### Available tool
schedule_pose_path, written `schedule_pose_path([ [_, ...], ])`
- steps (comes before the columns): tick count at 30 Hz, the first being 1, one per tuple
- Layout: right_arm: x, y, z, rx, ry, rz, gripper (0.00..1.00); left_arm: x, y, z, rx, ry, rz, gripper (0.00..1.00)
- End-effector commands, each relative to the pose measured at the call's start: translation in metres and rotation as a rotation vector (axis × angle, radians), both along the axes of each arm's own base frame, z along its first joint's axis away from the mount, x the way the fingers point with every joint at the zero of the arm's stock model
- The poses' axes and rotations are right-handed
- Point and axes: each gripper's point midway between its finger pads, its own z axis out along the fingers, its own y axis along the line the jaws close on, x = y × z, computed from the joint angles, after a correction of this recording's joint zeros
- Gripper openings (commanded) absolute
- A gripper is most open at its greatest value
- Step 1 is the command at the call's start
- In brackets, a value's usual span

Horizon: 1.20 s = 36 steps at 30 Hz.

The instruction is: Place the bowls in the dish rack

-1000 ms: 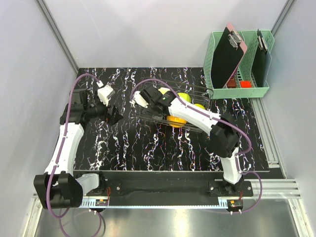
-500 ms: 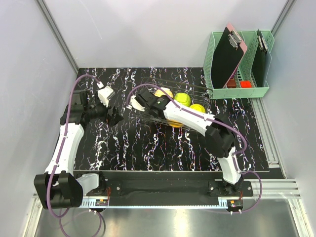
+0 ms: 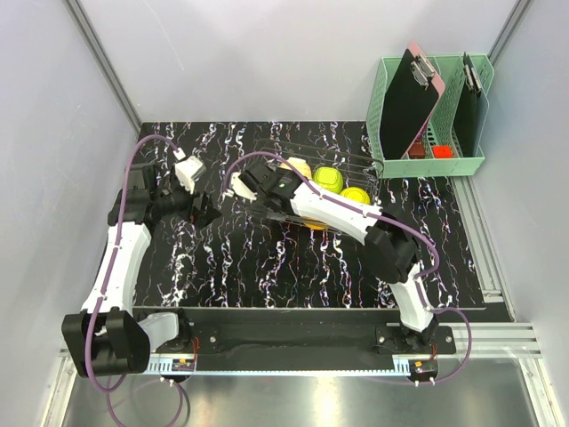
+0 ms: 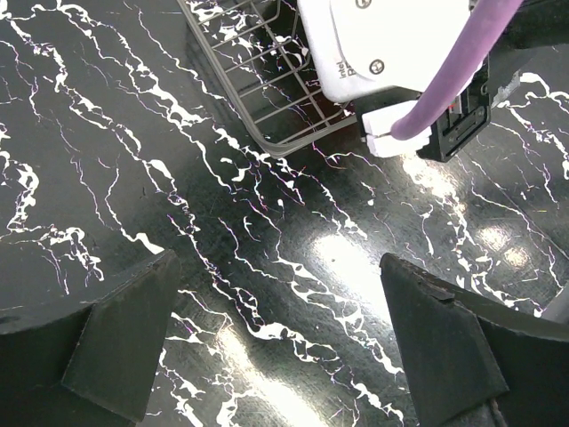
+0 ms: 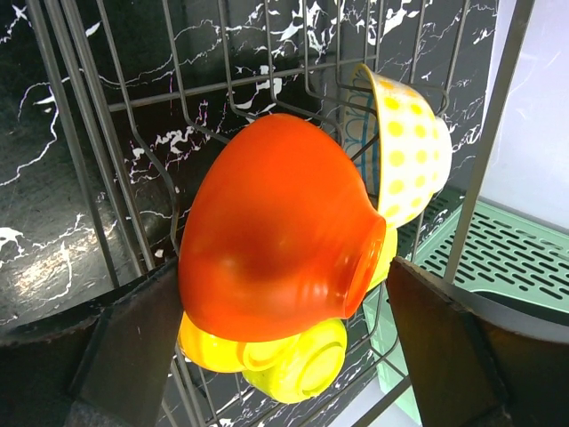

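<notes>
Okay, right claw point(image 5: 283, 267) is released: its fingers point(image 5: 133, 347) stand wide on either side of the orange bowl point(image 5: 276, 222), and the right-hand finger is clearly off it. Whether the left-hand finger touches the bowl I cannot tell. The orange bowl lies on its side inside the dish rack point(image 5: 71, 133), base toward the right in the wrist view. The cream bowl point(image 5: 404, 151), dotted yellow, stands on edge just behind it, and yellowish bowls show underneath.

From the top view, the right arm reaches over the left end of the dish rack, which sits at the back middle part of the table point(image 3: 267, 267). A yellow-green bowl point(image 3: 327, 178) and a lime bowl point(image 3: 356, 194) sit in the rack further right. The mint-green basket point(image 3: 427, 165) with clipboards point(image 3: 409, 98) is just beyond the rack's right end.

Left claw point(image 4: 276, 262) is released too, its fingers wide with nothing between them. It hangs over bare table near the rack's left corner, apart from it.
</notes>
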Motion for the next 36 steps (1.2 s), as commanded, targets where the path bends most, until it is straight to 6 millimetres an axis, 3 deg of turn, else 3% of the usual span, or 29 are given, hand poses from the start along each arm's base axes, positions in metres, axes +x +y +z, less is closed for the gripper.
schedule_pose_path([
  [1,0.001,0.022,0.005,0.067,-0.012,0.012,1.00,0.003,-0.004,0.009,-0.017,-0.055,-0.034,0.99],
  [11,0.003,0.028,0.035,0.128,-0.046,0.024,1.00,0.005,-0.003,0.011,-0.025,-0.054,-0.031,0.99],
  [16,0.008,0.020,0.020,0.069,-0.058,0.008,0.98,0.005,-0.004,0.013,-0.027,-0.059,-0.032,0.99],
  [19,0.011,0.017,0.008,0.061,-0.045,-0.010,0.92,0.004,-0.002,0.013,-0.025,-0.060,-0.027,0.99],
  [21,0.015,0.015,0.007,0.059,-0.047,-0.020,0.86,0.004,-0.002,0.013,-0.020,-0.065,-0.030,0.99],
  [28,0.031,0.002,0.012,0.078,-0.062,-0.080,0.79,0.005,0.000,0.013,-0.021,-0.062,-0.023,0.99],
  [36,0.035,-0.005,0.005,0.098,-0.030,-0.101,0.73,0.005,-0.001,0.010,-0.023,-0.055,-0.027,0.99],
])
